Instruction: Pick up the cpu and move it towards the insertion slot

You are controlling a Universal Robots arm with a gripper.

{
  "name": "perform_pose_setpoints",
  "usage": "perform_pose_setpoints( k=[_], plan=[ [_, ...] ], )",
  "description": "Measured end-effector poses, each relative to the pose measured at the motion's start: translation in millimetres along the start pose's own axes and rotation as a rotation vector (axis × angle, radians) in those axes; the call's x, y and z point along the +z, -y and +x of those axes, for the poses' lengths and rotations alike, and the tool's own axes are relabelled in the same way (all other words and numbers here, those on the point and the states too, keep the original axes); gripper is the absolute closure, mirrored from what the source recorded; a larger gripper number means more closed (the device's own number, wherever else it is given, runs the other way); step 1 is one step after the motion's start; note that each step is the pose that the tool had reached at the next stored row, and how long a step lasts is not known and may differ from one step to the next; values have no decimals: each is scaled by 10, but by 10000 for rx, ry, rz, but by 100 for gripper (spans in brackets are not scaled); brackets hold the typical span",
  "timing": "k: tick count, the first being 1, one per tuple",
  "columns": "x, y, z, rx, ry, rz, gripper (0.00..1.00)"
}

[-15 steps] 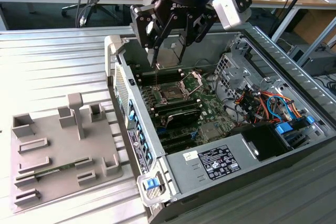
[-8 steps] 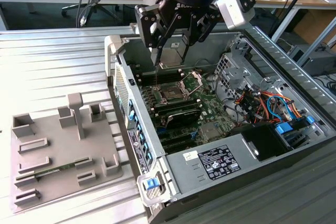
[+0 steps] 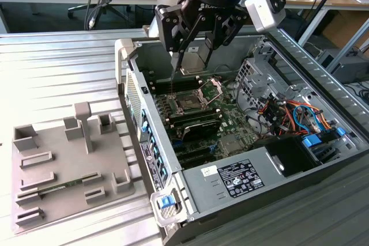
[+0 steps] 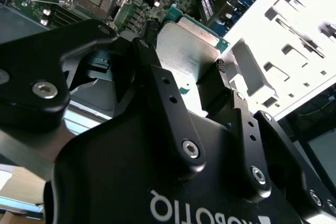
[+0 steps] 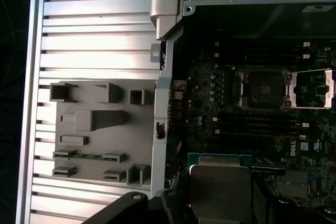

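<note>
**Step in hand:** carry phase. The pick-up appears complete.

**Tool:** the tool [image 3: 194,56] is clamped on the cpu [image 3: 193,61], gripping it by two opposite edges. In the second wrist view one finger [image 4: 157,77] bears on one edge of the chip's pale metal top and the other finger on the far edge.

**Location of cpu:** in the air, inside the outline of the open case [image 3: 123,50] and above the green board. It touches nothing but the tool. The grey tray [image 3: 57,142] on the ribbed table [image 3: 57,61] lies well apart, on the exterior view's left.

**Slot:** the slot [image 3: 187,105] sits below the cpu and towards the near side in the exterior view. Its dark centre is bare and its silver frame [image 3: 213,89] is swung open beside it. In the first wrist view the cpu [image 5: 220,192] and the slot [image 5: 262,88] stand apart, with black memory slots between them.

**Progress, as judged:** the cpu is near the slot but not over it.

**What the next move calls for, as judged:** a short sideways carry with the chip square to the slot. It must also keep clear of the raised frame and lever. Whether the chip hangs level cannot be told.
</note>
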State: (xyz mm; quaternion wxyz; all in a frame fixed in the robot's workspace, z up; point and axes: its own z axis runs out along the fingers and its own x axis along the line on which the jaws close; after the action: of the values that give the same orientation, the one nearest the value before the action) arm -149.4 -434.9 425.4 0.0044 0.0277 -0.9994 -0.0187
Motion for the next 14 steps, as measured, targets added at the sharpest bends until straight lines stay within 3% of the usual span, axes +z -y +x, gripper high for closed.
perform_pose_setpoints(
  k=[14],
  plan=[
    [0,0,-148,0,-1,0,45]
  ],
)
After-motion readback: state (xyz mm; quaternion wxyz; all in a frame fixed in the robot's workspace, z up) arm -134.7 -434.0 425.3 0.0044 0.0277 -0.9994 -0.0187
